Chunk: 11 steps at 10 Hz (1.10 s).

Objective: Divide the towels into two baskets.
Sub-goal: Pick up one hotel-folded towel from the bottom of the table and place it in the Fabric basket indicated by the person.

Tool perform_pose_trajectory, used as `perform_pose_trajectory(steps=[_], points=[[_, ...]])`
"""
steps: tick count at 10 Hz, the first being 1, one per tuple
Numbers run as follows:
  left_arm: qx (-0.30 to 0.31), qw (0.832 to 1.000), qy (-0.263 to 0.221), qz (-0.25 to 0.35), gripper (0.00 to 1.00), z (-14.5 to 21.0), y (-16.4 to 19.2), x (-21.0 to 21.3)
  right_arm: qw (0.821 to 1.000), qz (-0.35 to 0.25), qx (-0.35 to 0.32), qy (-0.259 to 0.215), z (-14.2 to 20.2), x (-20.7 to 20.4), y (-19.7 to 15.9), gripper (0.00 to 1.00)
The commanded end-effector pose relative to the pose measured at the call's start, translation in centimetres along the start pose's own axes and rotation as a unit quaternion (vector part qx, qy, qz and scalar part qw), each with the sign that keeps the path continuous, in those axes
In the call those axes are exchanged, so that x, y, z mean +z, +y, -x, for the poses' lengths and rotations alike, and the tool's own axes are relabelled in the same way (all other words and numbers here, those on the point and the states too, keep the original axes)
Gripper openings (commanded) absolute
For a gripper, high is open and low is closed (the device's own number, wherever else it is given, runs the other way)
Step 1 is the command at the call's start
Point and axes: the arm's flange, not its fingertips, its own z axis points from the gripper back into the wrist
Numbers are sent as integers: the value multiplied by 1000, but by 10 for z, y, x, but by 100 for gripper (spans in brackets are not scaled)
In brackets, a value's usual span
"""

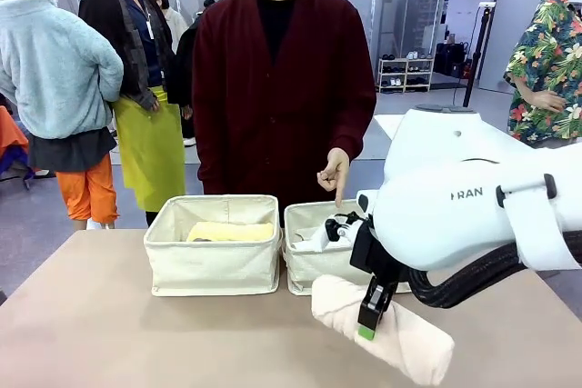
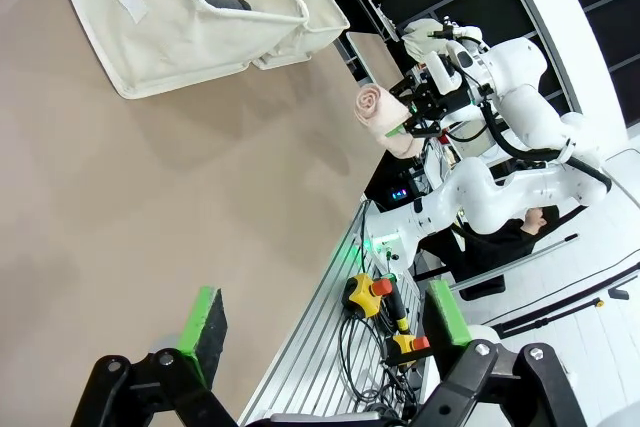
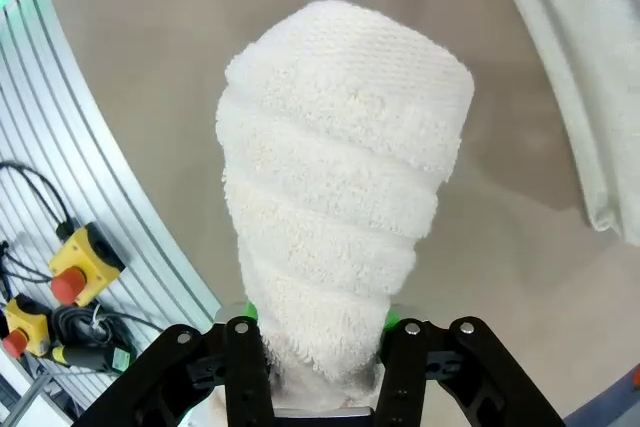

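Observation:
Two cream canvas baskets stand side by side, the left basket (image 1: 214, 265) and the right basket (image 1: 309, 270). A pale yellow towel (image 1: 232, 232) lies in the left one, above a dark grey towel (image 2: 226, 0). White terry (image 1: 318, 236) shows in the right basket, partly behind my arm. My right gripper (image 1: 368, 317) is shut on the pinkish cream towel (image 1: 409, 338), held just above the table in front of the right basket; up close the towel (image 3: 345, 207) sits between the pads (image 3: 390, 319). My left gripper (image 2: 325, 322) stands open over the table near its front edge.
A person in a dark red cardigan stands behind the baskets, one hand (image 1: 334, 174) pointing down over the right basket. The table's near edge (image 2: 300, 307) has a metal rail with yellow stop buttons (image 2: 365, 292) and cables beyond it.

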Motion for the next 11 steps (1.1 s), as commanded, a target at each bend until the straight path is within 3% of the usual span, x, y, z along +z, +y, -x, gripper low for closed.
perform_pose_trajectory(steps=[1, 2, 3, 4, 6, 8, 11], points=[[-2, 1000, 0, 4, 100, 3, -5, 2, 995, 58, 66, -55, -9, 26, -4, 37], [-2, 1000, 0, 4, 100, 3, -5, 2, 985, 77, 134, -77, -22, 42, -10, 37], [-2, 1000, 0, 4, 100, 3, -5, 2, 965, 169, 159, -126, -47, 59, -29, 37], [-2, 1000, 0, 4, 100, 3, -5, 2, 952, 144, 247, -106, -65, 71, -43, 37], [-2, 1000, 0, 4, 100, 3, -5, 2, 942, 160, 289, -54, -95, 81, -69, 37], [-2, 1000, 0, 4, 100, 3, -5, 2, 938, 176, 298, 18, -119, 85, -106, 37], [-2, 1000, 0, 4, 100, 3, -5, 2, 944, 159, 289, 25, -152, 73, -164, 37]])
